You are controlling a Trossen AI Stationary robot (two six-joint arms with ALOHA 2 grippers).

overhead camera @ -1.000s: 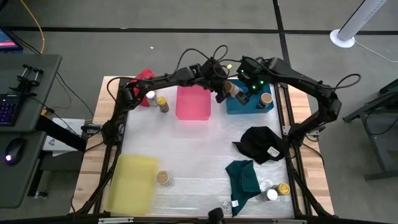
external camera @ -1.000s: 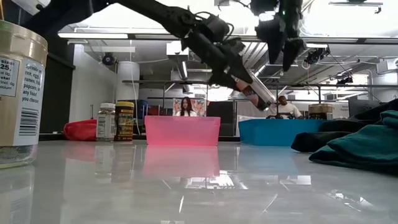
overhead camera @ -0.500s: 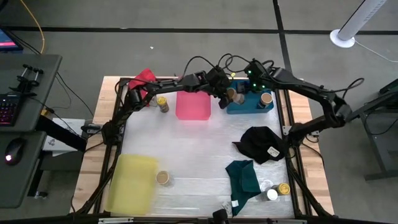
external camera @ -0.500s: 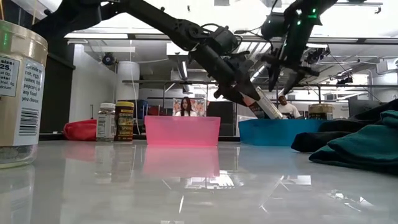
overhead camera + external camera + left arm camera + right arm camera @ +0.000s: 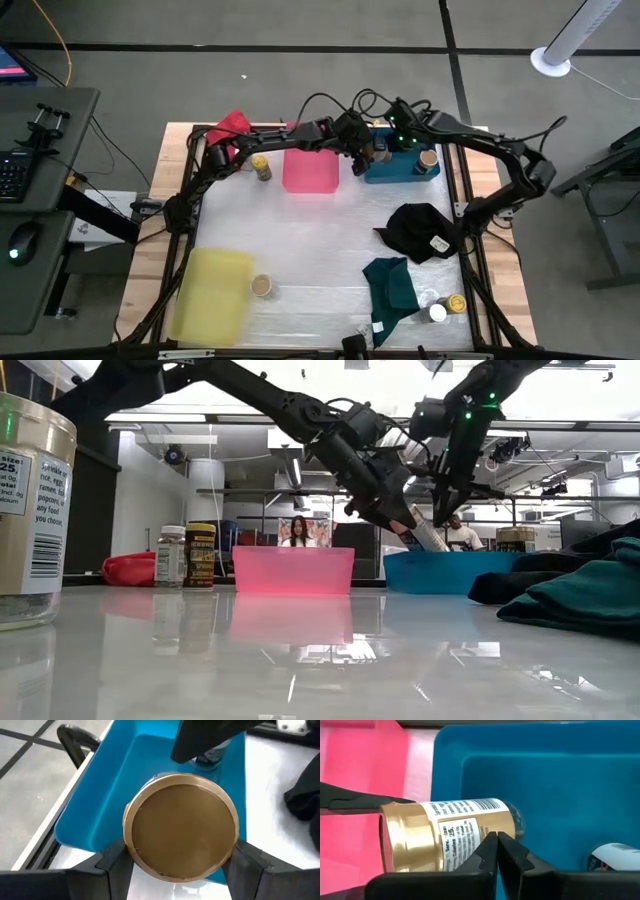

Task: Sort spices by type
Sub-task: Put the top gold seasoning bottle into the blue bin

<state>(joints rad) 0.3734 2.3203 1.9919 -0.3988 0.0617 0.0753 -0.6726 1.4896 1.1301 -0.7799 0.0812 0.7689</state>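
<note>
My left tool (image 5: 368, 155) gripped a tan-lidded jar (image 5: 181, 840) by its sides, its fingers (image 5: 111, 858) pressed against the lid's rim, and held the jar tilted in the air over the near-left edge of the blue tray (image 5: 400, 172). My right tool (image 5: 496, 851) hung just beside that jar over the same tray, its two fingertips pinched together with nothing between them.

Inside the blue tray one tan-lidded jar (image 5: 428, 158) stood upright toward the right end; the right wrist view caught only a corner of its label (image 5: 617, 856). The pink tray (image 5: 310, 166) next to the blue one held nothing that I could see. The yellow tray (image 5: 212, 293) sat at the front left of the desk (image 5: 300, 240), also with nothing showing in it, and a third tan-lidded jar (image 5: 262, 286) stood on the desk just beside its right edge.

At the back left, a white-lidded jar (image 5: 243, 157) and a yellow-lidded jar (image 5: 261, 166) stood side by side on the desk, near the red cloth (image 5: 230, 125). At the front right, another white-lidded jar (image 5: 436, 312) and another yellow-lidded jar (image 5: 457, 303) stood close together, just right of the teal cloth (image 5: 392, 285). The black cloth (image 5: 420, 230) lay between that cloth and the blue tray.
</note>
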